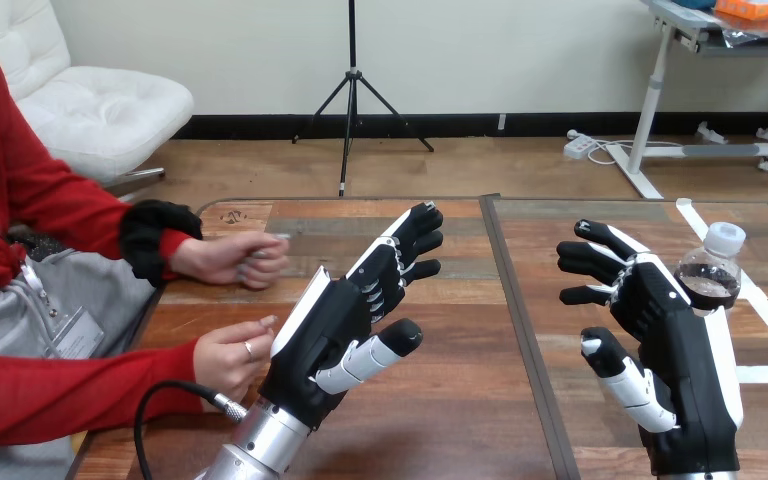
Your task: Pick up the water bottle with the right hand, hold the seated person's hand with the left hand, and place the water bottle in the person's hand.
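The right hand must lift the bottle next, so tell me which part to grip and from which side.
Grip the bottle round its middle, below the white cap, coming from the view's right. It stands upright and round, so fingers and thumb can wrap it, and the open right hand sits beside it.

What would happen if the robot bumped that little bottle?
The water bottle stands upright and looks narrow, so it might tip. It looks round, so once down it could roll. Its clear, smooth side may be slippery to grip.
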### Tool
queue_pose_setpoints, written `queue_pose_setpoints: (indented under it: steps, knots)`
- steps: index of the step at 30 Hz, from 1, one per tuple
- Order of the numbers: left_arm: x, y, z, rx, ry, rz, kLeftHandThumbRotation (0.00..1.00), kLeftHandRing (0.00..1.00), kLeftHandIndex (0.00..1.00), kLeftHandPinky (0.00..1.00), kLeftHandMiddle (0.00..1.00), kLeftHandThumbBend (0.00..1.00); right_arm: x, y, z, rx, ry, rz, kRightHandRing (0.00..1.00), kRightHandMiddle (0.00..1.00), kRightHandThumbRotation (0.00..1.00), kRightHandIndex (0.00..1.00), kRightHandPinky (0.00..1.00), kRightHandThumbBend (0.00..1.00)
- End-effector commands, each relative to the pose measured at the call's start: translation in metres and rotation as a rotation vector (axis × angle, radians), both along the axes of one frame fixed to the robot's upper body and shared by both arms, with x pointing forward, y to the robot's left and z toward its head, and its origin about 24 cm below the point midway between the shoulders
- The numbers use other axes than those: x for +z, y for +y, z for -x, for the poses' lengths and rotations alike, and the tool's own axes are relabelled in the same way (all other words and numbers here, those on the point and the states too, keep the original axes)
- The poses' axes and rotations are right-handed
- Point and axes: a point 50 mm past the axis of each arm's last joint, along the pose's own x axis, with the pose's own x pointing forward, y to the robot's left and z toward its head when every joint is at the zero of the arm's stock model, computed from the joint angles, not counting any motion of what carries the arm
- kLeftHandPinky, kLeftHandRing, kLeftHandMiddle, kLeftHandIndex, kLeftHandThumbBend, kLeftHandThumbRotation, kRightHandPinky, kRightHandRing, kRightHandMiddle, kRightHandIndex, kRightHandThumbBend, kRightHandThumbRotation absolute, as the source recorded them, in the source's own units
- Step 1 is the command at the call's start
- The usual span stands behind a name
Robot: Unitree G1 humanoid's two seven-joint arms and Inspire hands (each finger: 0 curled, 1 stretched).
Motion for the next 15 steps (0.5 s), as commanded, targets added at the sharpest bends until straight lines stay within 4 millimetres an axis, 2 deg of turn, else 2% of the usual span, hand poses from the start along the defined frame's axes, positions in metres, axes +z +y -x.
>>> queue_pose_setpoints:
  steps: [1, 15]
  knots:
    - [0.015, -0.0002, -0.0093, -0.002, -0.082, -0.006, 0.78, 0.94, 0.94, 0.88, 0.95, 1.0, 0.0161, 0.0035, -0.0087, 0.005, -0.088, -0.011, 0.75, 0.76, 0.77, 0.79, 0.62, 1.0]
    - [0.014, 0.0019, -0.008, -0.001, -0.082, -0.01, 0.8, 0.93, 0.94, 0.88, 0.95, 1.0, 0.0131, 0.0057, -0.0068, 0.005, -0.083, -0.01, 0.74, 0.76, 0.76, 0.8, 0.61, 1.0]
